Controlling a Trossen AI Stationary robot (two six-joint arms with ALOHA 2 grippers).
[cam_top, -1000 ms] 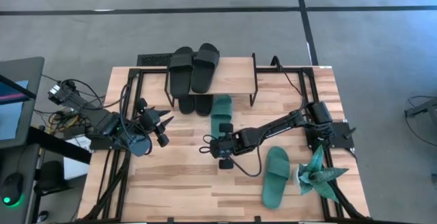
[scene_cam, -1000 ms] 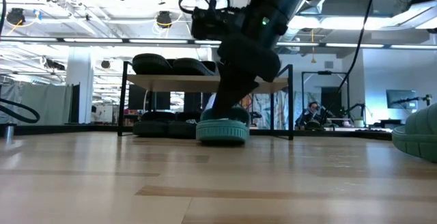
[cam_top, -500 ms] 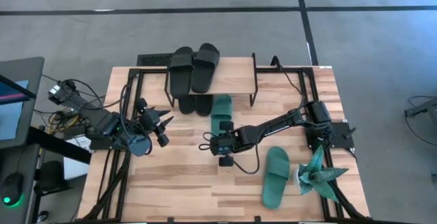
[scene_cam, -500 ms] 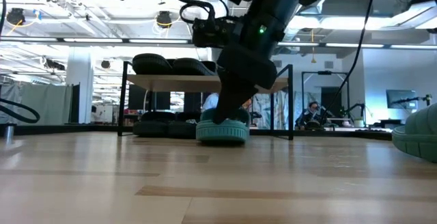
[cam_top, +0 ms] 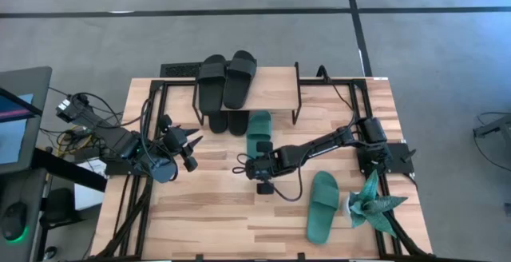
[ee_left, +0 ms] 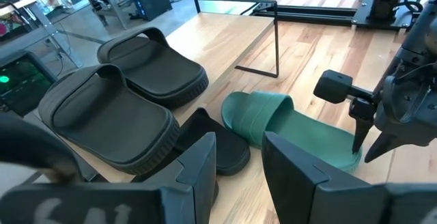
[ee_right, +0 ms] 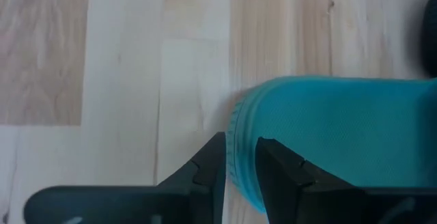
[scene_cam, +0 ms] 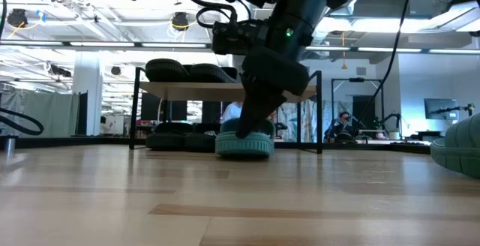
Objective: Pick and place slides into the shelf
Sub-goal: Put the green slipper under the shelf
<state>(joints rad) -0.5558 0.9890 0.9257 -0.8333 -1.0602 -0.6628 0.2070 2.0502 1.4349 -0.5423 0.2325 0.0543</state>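
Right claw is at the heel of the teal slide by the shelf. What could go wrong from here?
1. The right claw straddles only the thin heel rim of the teal slide; a shallow pinch could slip or let it swing when lifted.
2. The shelf is close, with black slides on top and another pair underneath, so the toe could bump them or a leg.
3. The left claw waits open near that corner; the arms could crowd.

Two dark jointed arms trailing black cables; right claw has angular matte-black fingers
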